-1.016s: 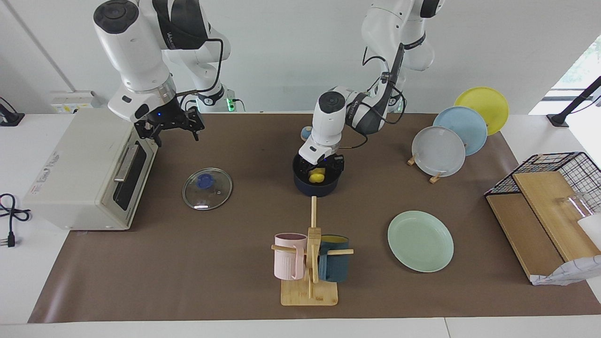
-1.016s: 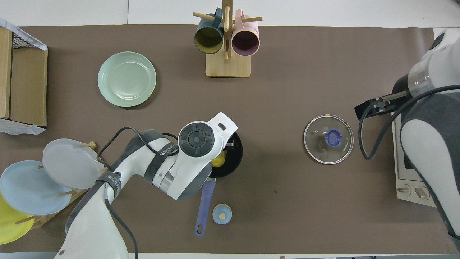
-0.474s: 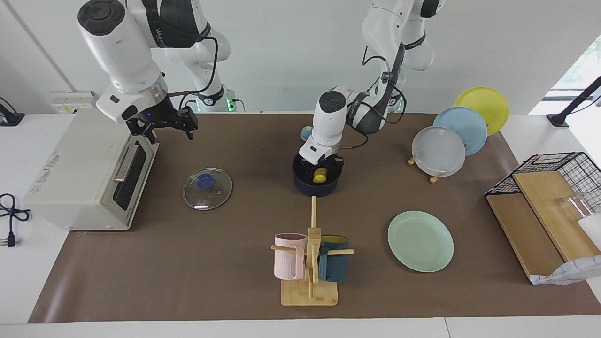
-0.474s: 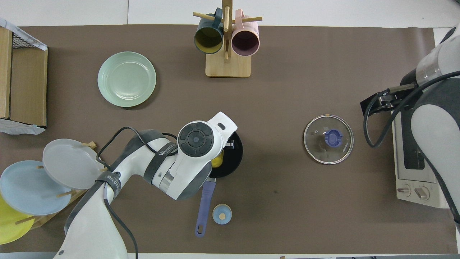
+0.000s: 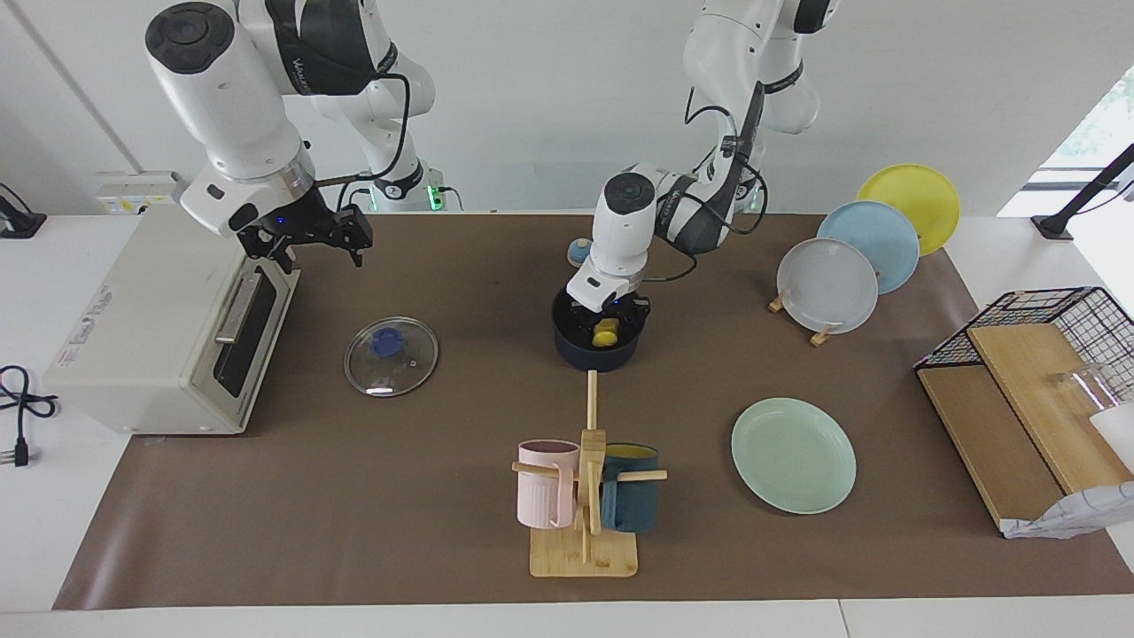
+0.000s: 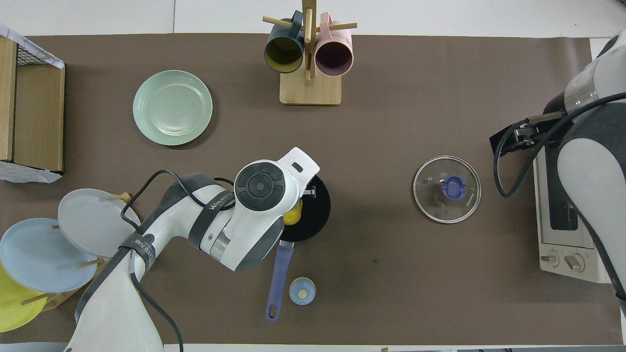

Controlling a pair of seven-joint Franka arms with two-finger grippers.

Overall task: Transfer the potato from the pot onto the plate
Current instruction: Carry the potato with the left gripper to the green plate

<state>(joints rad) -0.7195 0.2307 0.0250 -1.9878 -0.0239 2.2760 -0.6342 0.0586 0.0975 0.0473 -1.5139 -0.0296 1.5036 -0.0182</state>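
The navy-blue pot (image 5: pixel 592 356) stands mid-table, its long blue handle (image 6: pixel 279 278) pointing toward the robots. The yellow potato (image 5: pixel 606 331) sits at the level of the pot's rim and shows partly in the overhead view (image 6: pixel 294 215) beneath the left arm's wrist. My left gripper (image 5: pixel 607 322) reaches down into the pot and is shut on the potato. The mint-green plate (image 5: pixel 793 454) lies flat on the mat, farther from the robots than the pot, toward the left arm's end (image 6: pixel 172 107). My right gripper (image 5: pixel 306 237) is open and empty, up in the air over the toaster oven's front edge.
A glass lid (image 5: pixel 391 355) lies on the mat beside the toaster oven (image 5: pixel 151 310). A mug tree (image 5: pixel 586 496) with a pink and a teal mug stands farther out than the pot. A rack holds grey, blue and yellow plates (image 5: pixel 828 283). A small blue knob (image 6: pixel 302 291) lies by the pot handle. A wire basket with boards (image 5: pixel 1019 390) stands at the left arm's end.
My left gripper has closed on the potato. My right gripper has moved up and toward the toaster oven, away from the glass lid.
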